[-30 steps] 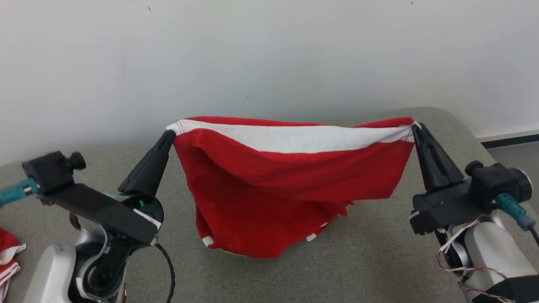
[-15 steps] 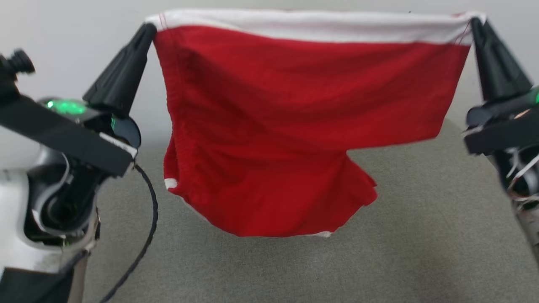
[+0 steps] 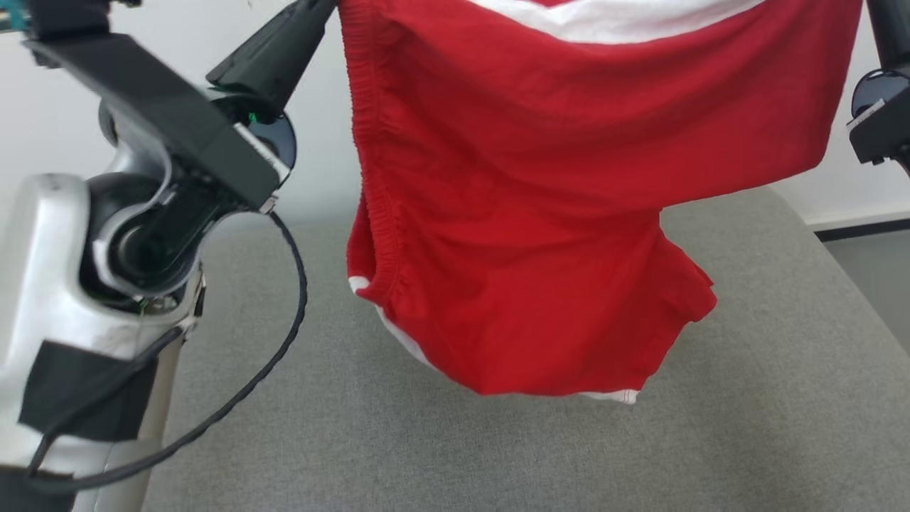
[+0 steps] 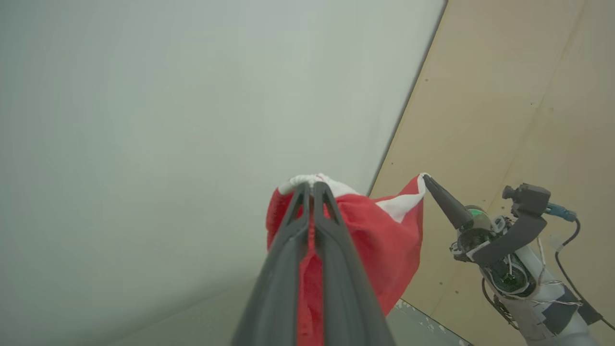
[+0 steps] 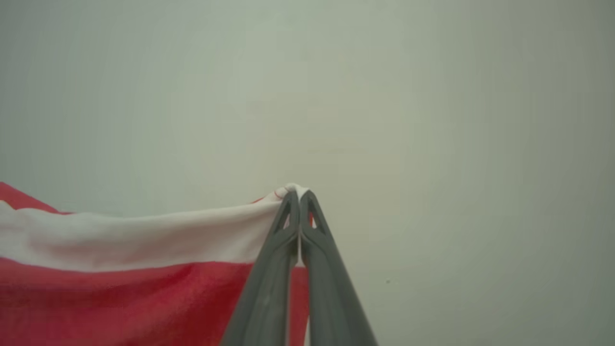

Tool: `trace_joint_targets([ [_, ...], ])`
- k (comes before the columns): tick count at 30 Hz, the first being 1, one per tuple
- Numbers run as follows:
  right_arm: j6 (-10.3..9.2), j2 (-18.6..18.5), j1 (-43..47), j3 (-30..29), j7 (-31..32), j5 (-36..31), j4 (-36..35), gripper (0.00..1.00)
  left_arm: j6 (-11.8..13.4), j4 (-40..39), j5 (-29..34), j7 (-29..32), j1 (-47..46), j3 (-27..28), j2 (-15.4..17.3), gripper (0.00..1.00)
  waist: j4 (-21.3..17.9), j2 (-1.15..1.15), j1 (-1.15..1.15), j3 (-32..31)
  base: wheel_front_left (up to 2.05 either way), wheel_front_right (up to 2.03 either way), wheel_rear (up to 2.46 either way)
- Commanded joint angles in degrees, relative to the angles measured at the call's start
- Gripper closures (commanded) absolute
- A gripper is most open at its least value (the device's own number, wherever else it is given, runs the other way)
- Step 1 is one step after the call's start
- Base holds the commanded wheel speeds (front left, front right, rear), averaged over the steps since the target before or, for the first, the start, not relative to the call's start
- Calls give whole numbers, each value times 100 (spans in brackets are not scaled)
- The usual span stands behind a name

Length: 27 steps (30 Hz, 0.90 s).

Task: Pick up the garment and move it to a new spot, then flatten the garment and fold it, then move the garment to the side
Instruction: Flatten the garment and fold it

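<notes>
Grey upholstery (image 3: 498, 455) lies nearest me, and I judge this bare cushion to be the landing spot. Above it hangs the garment (image 3: 569, 178), red shorts by the look. Its lower hem (image 3: 604, 393) seems to be clear of the cushion, though I can't be sure of the gap.

Higher and farther off, the white side stripe is stretched between my two arms. The left gripper (image 4: 310, 185) is clamped on its left corner and the right gripper (image 5: 298, 192) is pinched tight on its right corner, with cloth bunched at both tips. Beyond that stands the pale wall (image 3: 57, 128).

For the carry and lay-down I want both pinches firm and the stripe level, taut enough that the middle doesn't droop. I'd then lower until the hem meets the cushion first and draw the stripe away from it, so the cloth unrolls flat. The risk as I see it is spreading the arms too far and pulling a corner free.
</notes>
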Motion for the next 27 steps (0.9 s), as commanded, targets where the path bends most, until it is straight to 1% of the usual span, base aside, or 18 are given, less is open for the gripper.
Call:
trace_joint_targets([
  [1,-13,37,-146,63,132,115,198,100,-44,212,116,-79,-146,-64,-30,100,-9,0,0,174,0,0,0],
  [5,-13,311,-582,265,437,413,862,100,-108,986,462,-413,-510,-296,-15,100,-82,0,0,541,0,0,0],
  [7,-13,465,-926,247,403,473,1171,100,-139,1365,759,-583,-844,-480,64,100,-107,0,0,864,0,0,0],
  [8,-13,638,-1313,253,272,410,1422,100,-147,1628,1043,-862,-1300,-693,159,100,-127,0,0,1271,0,0,0],
  [10,-13,826,-1752,252,-27,230,1633,100,-145,1815,1258,-1304,-1775,-943,260,100,-161,0,0,1701,0,0,0],
  [13,-13,1075,-2392,141,-846,-297,1962,100,-141,2078,1630,-2244,-2464,-1410,541,100,-227,0,0,2305,0,0,0],
  [15,-13,1290,-2693,69,-1394,-662,2186,100,-137,2189,1885,-2986,-2885,-1789,695,100,-262,0,0,2646,0,0,0],
  [17,-13,1512,-2864,8,-1746,-914,2357,100,-138,2268,1851,-3644,-3105,-2222,808,100,-278,0,0,2924,0,0,0],
  [19,-13,1682,-2871,25,-1887,-1093,2435,100,-134,2365,1886,-4052,-3238,-2651,1073,100,-281,0,0,3170,0,0,0],
  [21,-13,1828,-2655,186,-1932,-1174,2535,100,-135,2399,1964,-4232,-3208,-3040,1264,100,-277,0,0,3324,0,0,0],
  [22,-13,1840,-2565,265,-1939,-1194,2557,100,-135,2402,1867,-4262,-3091,-3177,1292,100,-270,0,0,3381,0,0,0],
  [24,-13,1820,-2495,318,-1956,-1198,2561,100,-136,2294,1870,-4267,-3035,-3193,1332,100,-266,0,0,3427,0,0,0],
  [27,-13,1685,-2130,426,-1990,-1141,2467,100,-136,1839,1835,-4275,-2579,-3098,1429,100,-226,0,0,3489,0,0,0],
])
